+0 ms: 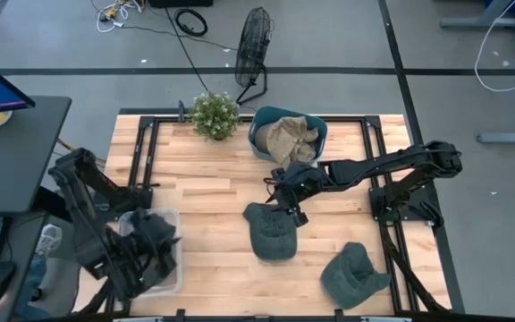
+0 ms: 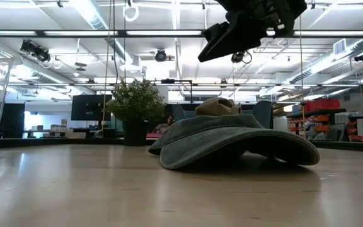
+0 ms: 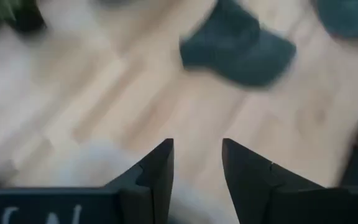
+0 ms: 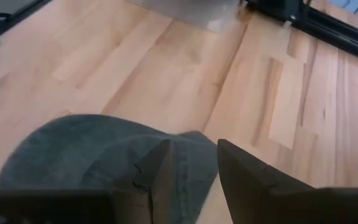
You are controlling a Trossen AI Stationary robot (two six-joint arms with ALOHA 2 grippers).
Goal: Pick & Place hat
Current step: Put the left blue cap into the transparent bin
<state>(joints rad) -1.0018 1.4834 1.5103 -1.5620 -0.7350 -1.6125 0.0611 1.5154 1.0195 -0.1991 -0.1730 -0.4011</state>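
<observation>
**Right arm poised above the nearer cap: how to take it cleanly**

Nearest the front edge of the worktop (image 1: 213, 179) lies a second dark green cap (image 1: 354, 274), off to the right arm's side and untouched. Beside the left arm at the front left stands a clear plastic bin (image 1: 162, 255), with the left gripper (image 1: 155, 240) moving over it; in its wrist view its jaws stand slightly apart and hold nothing.

Farther in, about mid-worktop, the dark green cap (image 1: 271, 231) in question lies flat, crown up. The right gripper (image 1: 291, 209) hangs just above its far edge, clear of the cloth in the low view, jaws parted by a narrow gap and empty. The wrist view shows the cap's rim right beneath the fingertips.

My judgement: the step is the descent and pinch. The fabric looks soft, so the jaws would do best to open wider, come down straddling a fold at the brim or crown edge, and close on cloth without scraping the wood. A shallow bite risks the cap slipping out on lifting.

Beyond, at the back edge, a teal bin (image 1: 262, 139) already holds a tan hat (image 1: 291, 137), with a small potted plant (image 1: 215, 115) beside it; that bin seems the likely destination.
</observation>
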